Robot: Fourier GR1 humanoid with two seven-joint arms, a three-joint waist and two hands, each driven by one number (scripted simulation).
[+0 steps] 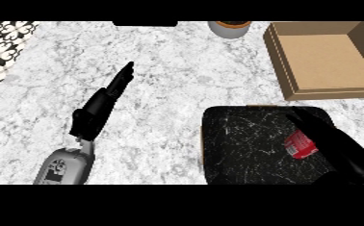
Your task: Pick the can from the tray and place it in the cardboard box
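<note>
A red can (299,146) lies on its side on the black marbled tray (249,143) at the lower right. My right hand (334,143) comes in from the right edge and lies over the can, its fingers reaching past the can's top; whether they close round the can I cannot tell. The open cardboard box (320,59) sits at the upper right, beyond the tray, with nothing in it. My left hand (107,100) rests at the left on the counter, fingers straight and pointing away, holding nothing.
A grey round pot (229,28) with an orange inside stands at the back edge, left of the box. A dark flat object (145,23) lies at the back centre. A patterned tile strip (14,42) runs along the far left.
</note>
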